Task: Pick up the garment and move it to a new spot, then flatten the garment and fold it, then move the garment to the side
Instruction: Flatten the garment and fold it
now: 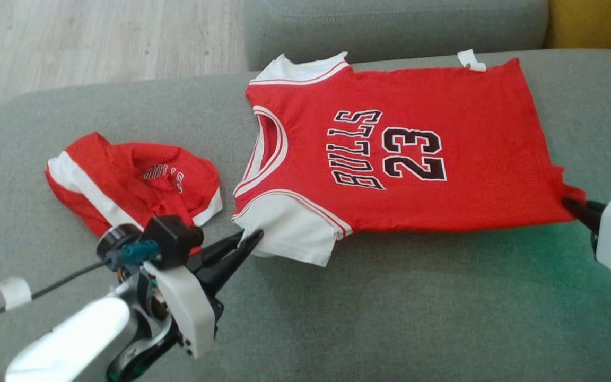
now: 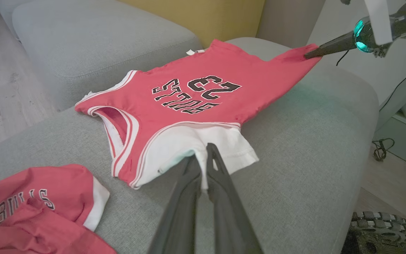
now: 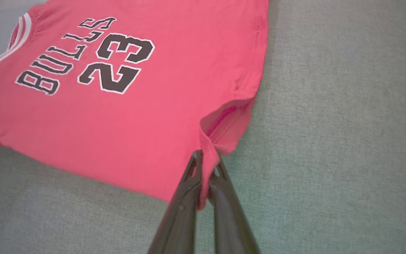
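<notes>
While the Bulls jersey (image 1: 390, 159) is stretched between two grips: the step in hand reads as flattening, with the fold not yet begun.
Jersey position: face-up on the grey sofa seat (image 1: 390, 329), collar toward the robot's left, hem toward its right, far edge close to the backrest (image 1: 390, 26).
Left pincer (image 1: 250, 241): pressed together on the edge of the near white sleeve (image 1: 289, 233).
Right pincer (image 1: 570, 204): pressed together on the near hem corner (image 1: 563, 191), which is drawn to a point.
Cloth condition: body mostly smooth; hem corner puckered; near edge bows inward between the grips.
Method advised: hold the pull even and light, lower both corners together so the near edge lands straight, and release only once the cloth rests on the seat. An uneven pull would likely skew the body.
Edges: the seat rounds off at the left toward the wooden floor (image 1: 98, 37); the right pincer works near the seat's right edge.
Obstruction: crumpled red Bulls shorts (image 1: 136, 180) lie near the collar, apart from the jersey.
Open room: bare seat along the near side is the widest free strip.
</notes>
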Controlling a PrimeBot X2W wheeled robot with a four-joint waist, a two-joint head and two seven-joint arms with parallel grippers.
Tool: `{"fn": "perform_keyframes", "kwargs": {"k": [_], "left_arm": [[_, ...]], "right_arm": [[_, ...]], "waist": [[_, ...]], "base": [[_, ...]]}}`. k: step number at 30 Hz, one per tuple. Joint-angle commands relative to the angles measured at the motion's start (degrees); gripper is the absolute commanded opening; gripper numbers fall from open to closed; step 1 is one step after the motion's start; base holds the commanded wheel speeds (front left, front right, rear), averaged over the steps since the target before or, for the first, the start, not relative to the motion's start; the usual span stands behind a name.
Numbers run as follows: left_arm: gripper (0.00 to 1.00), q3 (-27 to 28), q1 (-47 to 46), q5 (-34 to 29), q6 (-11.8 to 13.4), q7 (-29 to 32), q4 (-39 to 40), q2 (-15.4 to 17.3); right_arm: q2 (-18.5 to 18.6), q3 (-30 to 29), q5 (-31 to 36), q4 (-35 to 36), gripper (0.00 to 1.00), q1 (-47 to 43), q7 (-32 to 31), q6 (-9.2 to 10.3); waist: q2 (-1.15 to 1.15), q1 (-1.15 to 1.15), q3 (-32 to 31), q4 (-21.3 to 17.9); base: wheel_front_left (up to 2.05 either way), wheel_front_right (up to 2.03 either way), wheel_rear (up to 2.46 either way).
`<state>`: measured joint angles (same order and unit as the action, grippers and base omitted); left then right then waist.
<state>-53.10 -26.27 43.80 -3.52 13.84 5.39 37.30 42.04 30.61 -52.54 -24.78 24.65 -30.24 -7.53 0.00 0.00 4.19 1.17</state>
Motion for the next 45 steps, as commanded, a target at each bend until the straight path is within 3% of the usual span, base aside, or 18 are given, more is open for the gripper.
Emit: {"fn": "perform_keyframes", "kwargs": {"k": [1, 12, 20, 36, 37, 38, 39, 42, 45], "left_arm": [[0.0, 3.24, -4.7, -0.82, 0.29, -0.01, 0.8, 1.73], [0.0, 4.15, -13.18, -1.98, -0.76, 1.05, -7.15, -1.77], [0.0, 4.38, -20.3, -3.62, -1.67, 1.07, -18.39, -4.26], [0.0, 1.35, -30.59, -7.25, -3.27, -2.8, -34.42, -10.39], [0.11, 1.53, -31.17, -7.44, -2.98, -3.54, -35.49, -10.97], [0.83, 1.78, -31.78, -7.76, -2.45, -4.57, -36.53, -11.61], [1.0, 2.15, -32.38, -8.03, -1.79, -5.88, -37.55, -12.32], [1.0, 3.81, -33.94, -8.49, 0.76, -10.55, -40.58, -14.46], [1.0, 6.42, -35.09, -9.37, 6.11, -17.2, -43.47, -16.47]], "right_arm": [[1.84, -1.36, -0.34, 1.66, 0.0, 0.35, 0.62, 0.04], [-2.18, -5.56, 2.48, 0.59, 0.0, 5.05, 0.39, 0.04], [-7.42, -7.94, 5.19, -4.31, 0.0, 11.02, 1.39, 0.04], [-12.21, -6.4, 8.02, -11.58, 0.0, 19.19, 5.48, 0.04], [-12.38, -6.86, 8.34, -12.34, 0.0, 19.82, 6.55, 0.04], [-12.56, -7.25, 8.92, -12.91, 0.38, 20.51, 8.07, 0.04], [-12.85, -7.83, 9.23, -13.65, 1.0, 21.14, 9.57, 0.04], [-13.65, -9.1, 9.89, -14.73, 1.0, 22.63, 15.19, 0.04], [-13.98, -10.67, 11.33, -15.2, 1.0, 23.32, 23.98, 0.04]], "waist": [[0.0, 0.0, 0.95, -0.14], [0.0, 0.0, 6.24, -1.02], [0.0, 0.0, 9.11, -2.86], [0.0, 0.0, 13.36, -4.65], [0.0, 0.0, 13.7, -4.69], [0.0, 0.0, 14.0, -4.71], [0.0, 0.0, 14.23, -4.7], [0.0, 0.0, 14.63, -4.56], [0.0, 0.0, 14.31, -4.04]], "base": [[0.0, 0.0, 0.0], [0.0, 0.0, 0.0], [0.0, 0.0, 0.0], [0.0, 0.0, 0.0], [0.0, 0.0, 0.0], [0.0, 0.0, 0.0], [0.0, 0.0, 0.0], [0.0, 0.0, 0.0], [0.0, 0.0, 0.0]]}}
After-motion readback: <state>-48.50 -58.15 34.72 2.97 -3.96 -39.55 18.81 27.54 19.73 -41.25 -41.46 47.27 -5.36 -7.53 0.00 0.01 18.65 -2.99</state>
